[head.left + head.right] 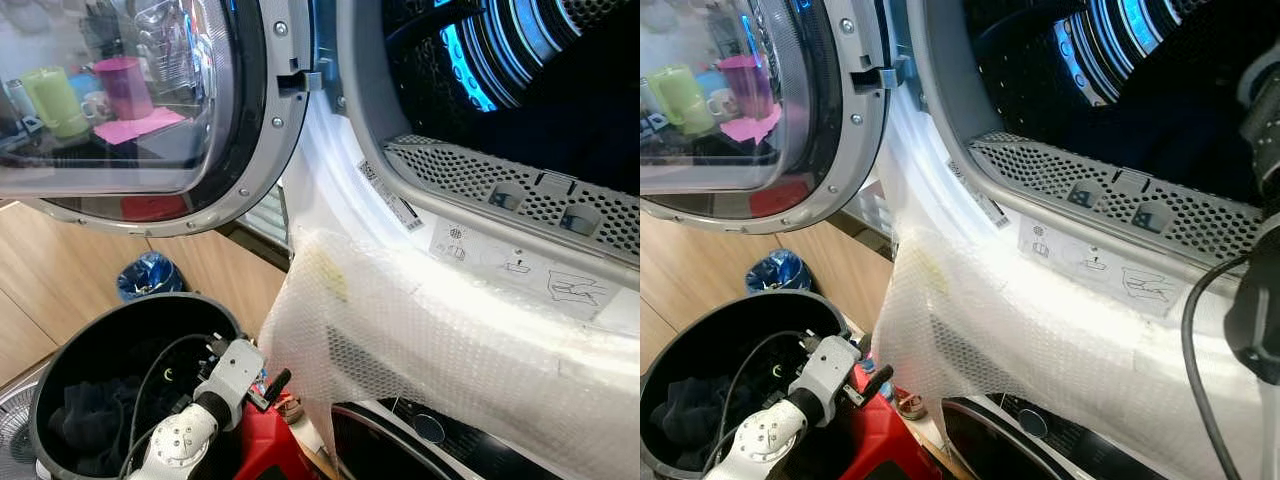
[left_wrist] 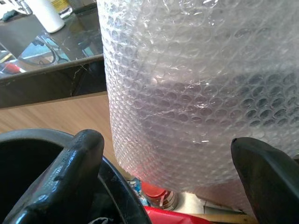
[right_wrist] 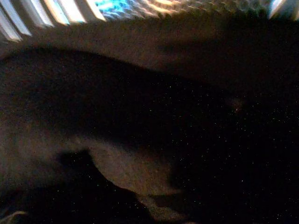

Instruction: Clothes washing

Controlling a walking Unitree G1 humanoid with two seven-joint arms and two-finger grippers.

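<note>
Our left pincer (image 1: 268,388), fingers apart and empty, hovers at the rim of one black basket (image 1: 60,345) holding dark clothes (image 1: 85,415), beside bubble wrap (image 1: 440,350) draping the open washer's drum (image 1: 560,90); right pincer's state we cannot tell.

Light wood cabinet fronts (image 1: 60,290), dark countertop (image 2: 51,84) above, blue bag (image 1: 148,275) by the cabinets, daylight

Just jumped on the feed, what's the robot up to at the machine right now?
It stands at the washing machine, whose door is swung open. The left pincer, open, hovers over the rim of the black laundry bucket with dark clothes inside, next to the bubble wrap draped over the machine's front. The right arm reaches into the drum, where its camera sees dark fabric.
</note>
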